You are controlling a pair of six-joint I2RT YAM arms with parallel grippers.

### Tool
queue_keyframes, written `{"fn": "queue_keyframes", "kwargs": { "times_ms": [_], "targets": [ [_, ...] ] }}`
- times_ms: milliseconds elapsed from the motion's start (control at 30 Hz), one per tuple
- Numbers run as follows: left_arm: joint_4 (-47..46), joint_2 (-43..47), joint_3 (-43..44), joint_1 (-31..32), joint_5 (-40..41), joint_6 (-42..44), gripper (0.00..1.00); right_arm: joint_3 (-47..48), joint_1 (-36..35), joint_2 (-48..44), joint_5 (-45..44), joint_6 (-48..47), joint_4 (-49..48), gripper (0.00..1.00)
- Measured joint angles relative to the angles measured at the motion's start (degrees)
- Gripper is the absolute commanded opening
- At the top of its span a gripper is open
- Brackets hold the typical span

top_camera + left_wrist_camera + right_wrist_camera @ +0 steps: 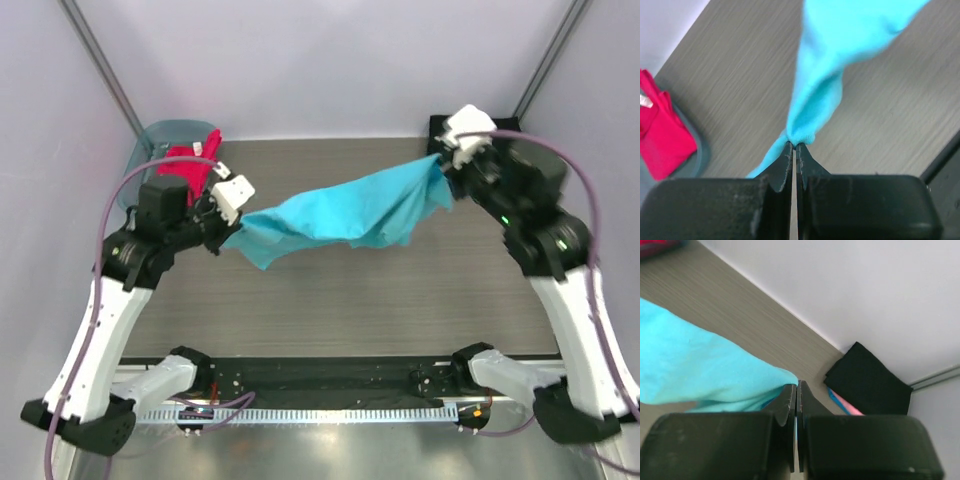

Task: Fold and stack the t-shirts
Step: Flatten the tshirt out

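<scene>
Grey wood-grain table below, and the turquoise t-shirt hangs slung in the air between both arms. The left gripper is clamped on one bunched edge and the right gripper is pinched tight on the other. Probably best to draw it evenly taut, then lower it flat mid-table, away from the folded black t-shirt in the far corner.

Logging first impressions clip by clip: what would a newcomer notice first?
The turquoise t-shirt hangs stretched over the table, pinched at one end by the left gripper, at the other by the right gripper. A red-magenta shirt sits in the tub at far left; a folded black shirt lies in the far right corner.
</scene>
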State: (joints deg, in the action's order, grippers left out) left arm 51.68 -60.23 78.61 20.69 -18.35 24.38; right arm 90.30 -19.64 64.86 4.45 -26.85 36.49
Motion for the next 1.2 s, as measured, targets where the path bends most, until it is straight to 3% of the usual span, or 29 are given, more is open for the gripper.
{"fn": "queue_keyframes", "kwargs": {
  "times_ms": [167, 300, 433, 600, 800, 900, 1033, 1200],
  "targets": [
    [5.2, 10.1, -4.2, -0.1, 1.6, 2.0, 0.00, -6.1, 1.2, -15.1, 0.6, 5.3, 5.7, 0.01],
    [5.1, 11.6, -8.6, -0.1, 2.8, 3.1, 0.00, -12.6, 2.2, -15.8, 0.9, 6.5, 5.9, 0.01],
    [-0.5, 0.3, -10.6, -0.1, 4.5, 3.7, 0.02, -18.4, 2.8, -5.7, 1.4, 6.0, 4.0, 0.01],
    [-11.1, -24.1, -8.2, -0.1, 6.7, 3.2, 0.05, -25.0, 7.9, 9.8, 3.4, 4.9, -3.1, 0.01],
    [-15.3, -51.5, 11.2, -0.4, 13.2, 0.5, 0.43, -18.9, 14.6, 29.4, 5.2, 4.7, -9.6, 0.01],
    [-17.4, -53.9, 15.5, -1.0, 16.7, -1.5, 0.55, -13.9, 16.4, 36.5, 6.5, 4.7, -11.6, 0.01],
    [-14.4, -50.6, 15.5, -2.6, 16.8, -6.6, 0.51, -10.8, 17.4, 40.2, 8.2, 4.7, -12.8, 0.01],
    [-6.1, -42.5, 8.5, -5.7, 11.0, -11.3, 0.48, -10.1, 17.4, 40.5, 11.0, 5.4, -12.9, 0.01]
  ]
}}
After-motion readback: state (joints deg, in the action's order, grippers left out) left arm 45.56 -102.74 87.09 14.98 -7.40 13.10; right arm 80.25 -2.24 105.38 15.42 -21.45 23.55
